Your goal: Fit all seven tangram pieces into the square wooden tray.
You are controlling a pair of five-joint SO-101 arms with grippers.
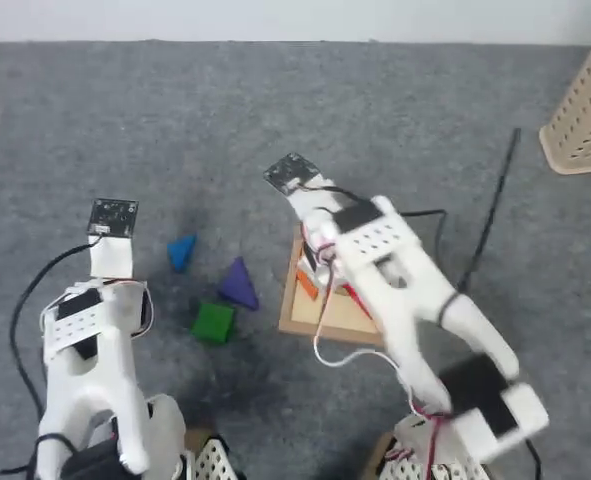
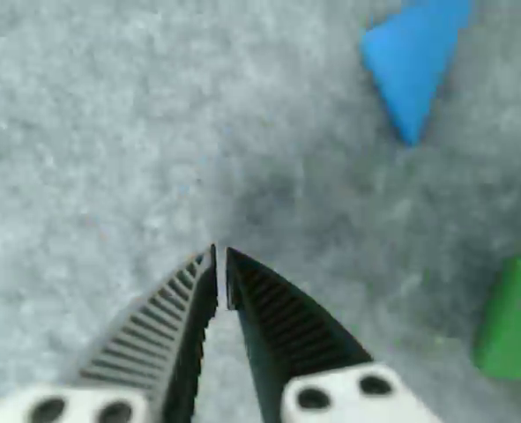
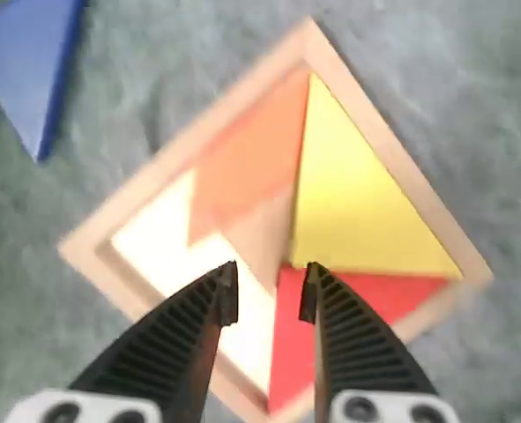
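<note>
The square wooden tray (image 3: pixel 379 141) holds an orange piece (image 3: pixel 251 159), a yellow triangle (image 3: pixel 348 203) and a red piece (image 3: pixel 331 308), with part of its pale floor bare. My right gripper (image 3: pixel 269 286) hangs over the tray's middle, slightly open with nothing between its fingers. In the high view the tray (image 1: pixel 300 318) lies under the right arm (image 1: pixel 395 270). On the carpet to the tray's left lie a blue triangle (image 1: pixel 182 250), a purple triangle (image 1: pixel 239 283) and a green square (image 1: pixel 213 322). My left gripper (image 2: pixel 220 257) is shut and empty over bare carpet, short of the blue triangle (image 2: pixel 414 53).
Grey carpet covers the table. A perforated wooden holder (image 1: pixel 585 110) stands at the far right, and a black cable (image 1: pixel 490 215) runs past the tray's right side. The green square (image 2: pixel 511 322) sits beside the left gripper. The purple triangle (image 3: pixel 26 62) lies off the tray's left side.
</note>
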